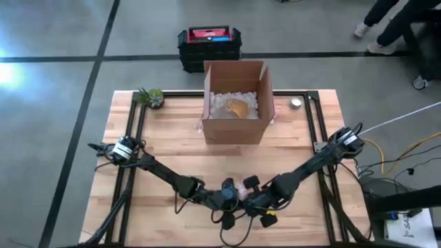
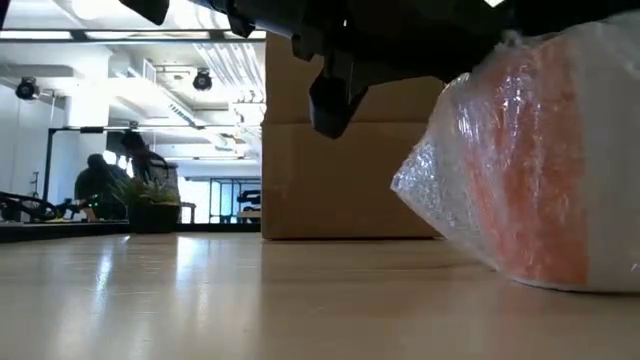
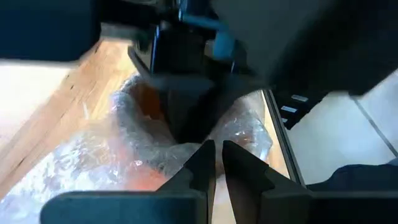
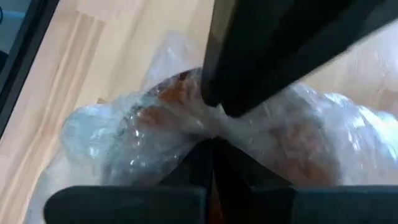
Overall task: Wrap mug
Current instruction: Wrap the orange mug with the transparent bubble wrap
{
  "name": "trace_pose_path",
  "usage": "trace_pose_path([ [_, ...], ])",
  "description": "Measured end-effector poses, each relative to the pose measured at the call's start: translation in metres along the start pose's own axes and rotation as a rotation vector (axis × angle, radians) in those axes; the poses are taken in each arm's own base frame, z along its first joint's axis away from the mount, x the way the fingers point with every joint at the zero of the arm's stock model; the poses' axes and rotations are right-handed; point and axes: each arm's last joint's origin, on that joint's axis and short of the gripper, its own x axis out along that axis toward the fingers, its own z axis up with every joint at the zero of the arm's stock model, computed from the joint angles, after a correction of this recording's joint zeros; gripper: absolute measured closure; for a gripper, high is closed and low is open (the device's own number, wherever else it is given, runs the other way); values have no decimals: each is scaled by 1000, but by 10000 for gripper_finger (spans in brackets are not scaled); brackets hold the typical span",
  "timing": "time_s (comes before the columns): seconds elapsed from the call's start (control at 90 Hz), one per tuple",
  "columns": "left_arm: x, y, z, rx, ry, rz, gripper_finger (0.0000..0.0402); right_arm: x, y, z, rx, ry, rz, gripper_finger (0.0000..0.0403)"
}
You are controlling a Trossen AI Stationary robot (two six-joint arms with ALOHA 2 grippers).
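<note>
The mug [image 2: 540,170] is orange and wrapped in clear bubble wrap [image 3: 124,149]. It stands on the table near the front edge, at the middle [image 1: 242,187]. My left gripper [image 3: 219,163] comes at it from the table's left and is shut on the wrap. My right gripper [image 4: 211,155] comes from the right and is also shut on the wrap. The two grippers meet over the bundle [image 1: 240,195], and the arms hide most of it from above. My left gripper pinches a gathered bit of the bubble wrap [image 3: 214,138] between its two fingertips, on top of the bundle. The mug rests on the table below. My right gripper pinches a bunched fold of the wrap [image 4: 214,134] at the bundle's middle between its shut fingers. The wrap is drawn in toward that pinch.
An open cardboard box [image 1: 234,103] holding white packing fill and a tan object stands at the far middle. A small potted plant [image 1: 151,96] is at the far left corner. A small round object [image 1: 295,103] lies at the far right. A black case [image 1: 209,45] sits on the floor beyond.
</note>
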Motion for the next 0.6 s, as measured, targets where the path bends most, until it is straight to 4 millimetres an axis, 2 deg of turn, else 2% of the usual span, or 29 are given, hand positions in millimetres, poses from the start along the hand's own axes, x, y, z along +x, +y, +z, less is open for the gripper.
trace_pose_path([
  [0.133, 0, 0, 0, 0, 0, 1, 381, -37, 1, 2, -7, -52, 2, 403],
  [0.211, 0, 0, 0, 0, -2, 4, 381, -57, 0, -4, 3, -60, 5, 403],
  [0.322, 0, 0, 0, 0, -2, 5, 381, -72, 1, -11, 27, -51, 67, 403],
  [0.444, 0, 0, 0, 0, -2, 5, 381, -73, 12, -14, 14, -63, 145, 403],
  [0.6, 0, 0, 0, 1, -2, 5, 381, -47, 20, -11, -23, -63, 156, 403],
])
